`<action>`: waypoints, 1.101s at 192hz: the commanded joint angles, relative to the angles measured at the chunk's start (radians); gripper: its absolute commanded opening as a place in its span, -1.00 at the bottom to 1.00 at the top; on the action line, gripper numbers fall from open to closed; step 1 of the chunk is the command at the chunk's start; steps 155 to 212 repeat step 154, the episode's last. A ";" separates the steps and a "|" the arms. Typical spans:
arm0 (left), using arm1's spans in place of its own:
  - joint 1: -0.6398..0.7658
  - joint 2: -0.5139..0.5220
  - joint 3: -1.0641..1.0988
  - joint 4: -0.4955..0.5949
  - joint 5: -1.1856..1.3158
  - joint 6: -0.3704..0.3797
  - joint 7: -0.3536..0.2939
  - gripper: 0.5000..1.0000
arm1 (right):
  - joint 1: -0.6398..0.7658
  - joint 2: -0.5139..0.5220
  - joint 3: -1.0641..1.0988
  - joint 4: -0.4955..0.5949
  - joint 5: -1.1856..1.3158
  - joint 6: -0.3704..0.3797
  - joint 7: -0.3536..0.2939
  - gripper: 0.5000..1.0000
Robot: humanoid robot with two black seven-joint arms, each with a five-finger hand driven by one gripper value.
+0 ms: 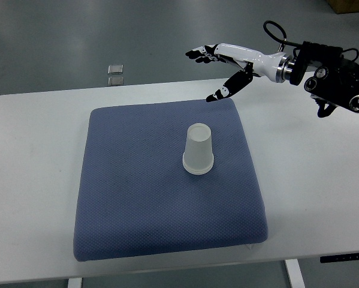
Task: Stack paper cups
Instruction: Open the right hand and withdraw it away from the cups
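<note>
While the left arm is out of sight, a white tabletop [29, 138] carries a blue cushion pad [137, 198], and near its middle an upside-down white paper cup [199, 150] stands upright, mouth down, possibly several nested. Up and to the right, well apart from it, the right hand [222, 65] hovers over the pad's far corner, fingers spread and empty, so the cup lies below-left of it.

Right arm [329, 75] entering from the right edge, black forearm, white wrist, right hand [227, 63] stretched leftward, palm down, fingers [200, 54] spread and extended, thumb [224, 91] angled downward, holding nothing, 1 arm in view
</note>
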 commanded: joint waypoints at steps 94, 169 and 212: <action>0.000 0.000 0.000 0.000 0.001 0.000 0.000 1.00 | -0.235 0.131 0.226 -0.111 0.924 -0.031 -0.285 0.70; 0.000 0.000 0.000 0.000 0.001 0.000 0.000 1.00 | -0.236 0.130 0.228 -0.111 0.924 -0.034 -0.242 0.70; 0.000 0.000 0.000 0.000 0.001 0.000 0.000 1.00 | -0.236 0.130 0.228 -0.111 0.924 -0.034 -0.242 0.70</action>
